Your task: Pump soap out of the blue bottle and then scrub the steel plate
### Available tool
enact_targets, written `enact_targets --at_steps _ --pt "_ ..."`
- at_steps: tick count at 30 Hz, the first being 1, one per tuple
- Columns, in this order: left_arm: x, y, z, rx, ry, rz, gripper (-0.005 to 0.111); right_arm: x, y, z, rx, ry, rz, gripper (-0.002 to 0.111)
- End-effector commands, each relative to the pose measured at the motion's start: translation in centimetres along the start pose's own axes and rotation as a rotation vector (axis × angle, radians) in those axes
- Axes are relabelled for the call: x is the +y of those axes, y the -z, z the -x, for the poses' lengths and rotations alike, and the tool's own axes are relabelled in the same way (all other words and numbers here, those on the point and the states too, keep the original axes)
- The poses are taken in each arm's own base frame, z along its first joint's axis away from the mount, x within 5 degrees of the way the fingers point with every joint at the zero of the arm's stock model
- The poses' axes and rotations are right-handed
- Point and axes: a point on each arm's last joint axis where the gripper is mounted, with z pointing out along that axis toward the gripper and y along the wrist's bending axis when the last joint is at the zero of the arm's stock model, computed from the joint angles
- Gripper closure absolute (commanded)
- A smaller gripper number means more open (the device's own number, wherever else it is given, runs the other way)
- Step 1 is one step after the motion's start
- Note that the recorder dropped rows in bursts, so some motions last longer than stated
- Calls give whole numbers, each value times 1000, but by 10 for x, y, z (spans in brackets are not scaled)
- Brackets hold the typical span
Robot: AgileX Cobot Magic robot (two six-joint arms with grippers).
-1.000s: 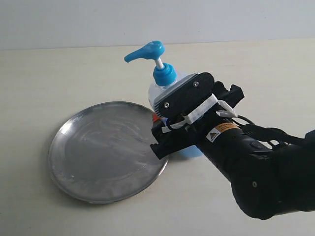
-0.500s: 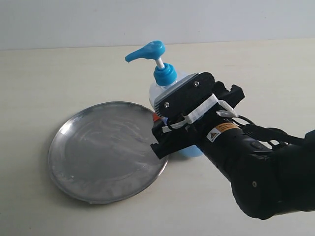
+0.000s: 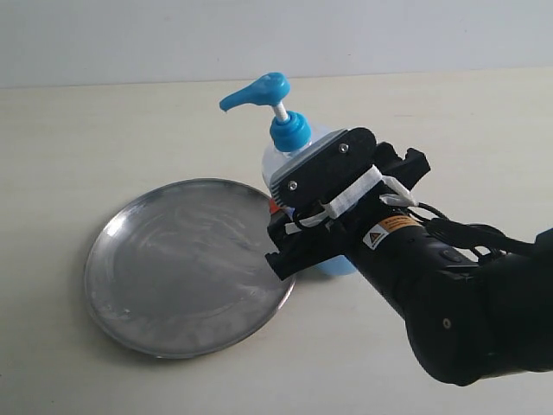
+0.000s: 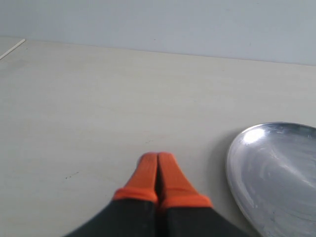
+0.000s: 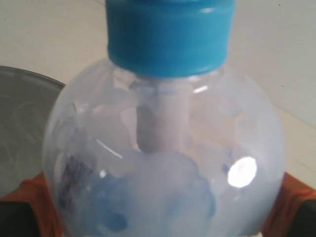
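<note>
Nearest the camera, the black right arm is reaching in over the pale table [image 3: 104,130]. Its right tool [image 3: 295,207] is wrapping around the belly of the blue bottle [image 3: 278,160], a clear plastic pump bottle with a bright blue collar. In the right wrist view the orange pads [image 5: 29,200] are sitting against both sides of the round body with the jaws wide. So it's looking like a real grasp on the bottle, not a hover. The light blue creamy soap [image 5: 148,212] is sitting low inside.

Here's the bit that matters. The bottle is tilted, long axis leaning left at the top, and the bright blue pump head [image 3: 257,91] is poking out above the right tool, clear of it. Its spout is pointing toward the steel plate [image 3: 173,277], a round, shallow, dull grey metal dish lying just beside the bottle. Can't tell if the spout tip is actually hanging over the rim. No blue blob is showing on the plate, only pale streaks.

The left tool [image 4: 158,170] is showing up only in its own wrist view. Its orange fingers are clenched together on nothing, over bare table near the plate's rim. My guess: the press is going to come down along that axis, and the left one's the free arm for it.
</note>
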Motion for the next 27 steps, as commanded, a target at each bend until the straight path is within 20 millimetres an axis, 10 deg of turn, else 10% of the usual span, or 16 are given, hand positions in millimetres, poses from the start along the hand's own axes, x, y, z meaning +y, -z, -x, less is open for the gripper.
enact_targets --at_steps 1,27 --pt "0 1 6 -11 6 0 107 -1 -1 2 -19 23 -15 108" --pt "-7 7 94 -57 7 -3 107 -1 -1 2 -17 23 -13 108"
